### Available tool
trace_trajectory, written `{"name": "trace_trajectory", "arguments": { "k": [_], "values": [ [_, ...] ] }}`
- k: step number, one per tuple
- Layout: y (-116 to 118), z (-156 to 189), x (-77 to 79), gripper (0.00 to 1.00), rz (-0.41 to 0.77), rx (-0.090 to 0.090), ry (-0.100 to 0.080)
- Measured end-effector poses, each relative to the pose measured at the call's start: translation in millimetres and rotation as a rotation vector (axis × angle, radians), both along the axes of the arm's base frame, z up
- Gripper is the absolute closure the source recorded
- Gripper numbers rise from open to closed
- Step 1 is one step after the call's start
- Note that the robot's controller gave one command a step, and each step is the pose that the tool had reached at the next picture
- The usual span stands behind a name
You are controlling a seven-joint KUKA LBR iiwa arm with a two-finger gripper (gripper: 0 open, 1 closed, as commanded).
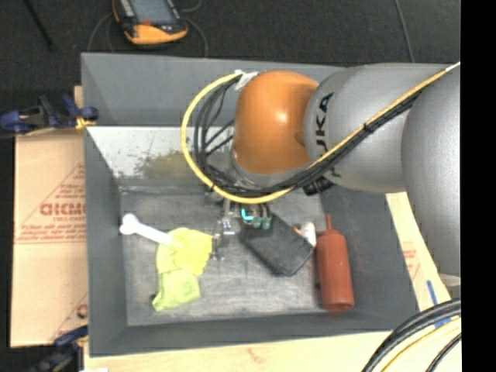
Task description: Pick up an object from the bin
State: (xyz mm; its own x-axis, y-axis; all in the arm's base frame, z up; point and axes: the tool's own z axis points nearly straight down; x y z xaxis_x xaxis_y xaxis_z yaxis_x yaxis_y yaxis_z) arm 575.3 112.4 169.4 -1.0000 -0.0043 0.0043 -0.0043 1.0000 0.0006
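Camera view, pincer (225,237) just right of crumpled yellow cloth (182,268), black block (277,248) opposite, open or closed cannot tell

A single camera looks down on the grey metal bin (105,246) from above, tilted somewhat to one side, close enough that the bin spans most of the frame. The arm (387,130) enters from 3 o'clock, its orange cover (267,122) near centre.

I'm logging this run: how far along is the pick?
Done: the gripper is low in the bin, between a yellow cloth and a black block. In hand: nothing that I can see gripped. Left: grasping and lifting one thing; the red bottle and white spoon also lie on the floor.
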Motion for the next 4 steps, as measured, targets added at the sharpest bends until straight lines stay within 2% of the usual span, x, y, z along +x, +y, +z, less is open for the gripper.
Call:
{"name": "trace_trajectory", "arguments": {
  "k": [1,2,3,4],
  "values": [
    [-0.6,4.3,2.0,0.00,-0.003,0.001,-0.008],
    [37.5,-61.1,0.7,0.00,0.024,0.001,-0.013],
    [52.4,-72.3,-2.1,0.00,0.031,0.000,-0.004],
    [21.6,-61.3,10.6,0.00,-0.033,0.001,-0.009]
  ]
}}
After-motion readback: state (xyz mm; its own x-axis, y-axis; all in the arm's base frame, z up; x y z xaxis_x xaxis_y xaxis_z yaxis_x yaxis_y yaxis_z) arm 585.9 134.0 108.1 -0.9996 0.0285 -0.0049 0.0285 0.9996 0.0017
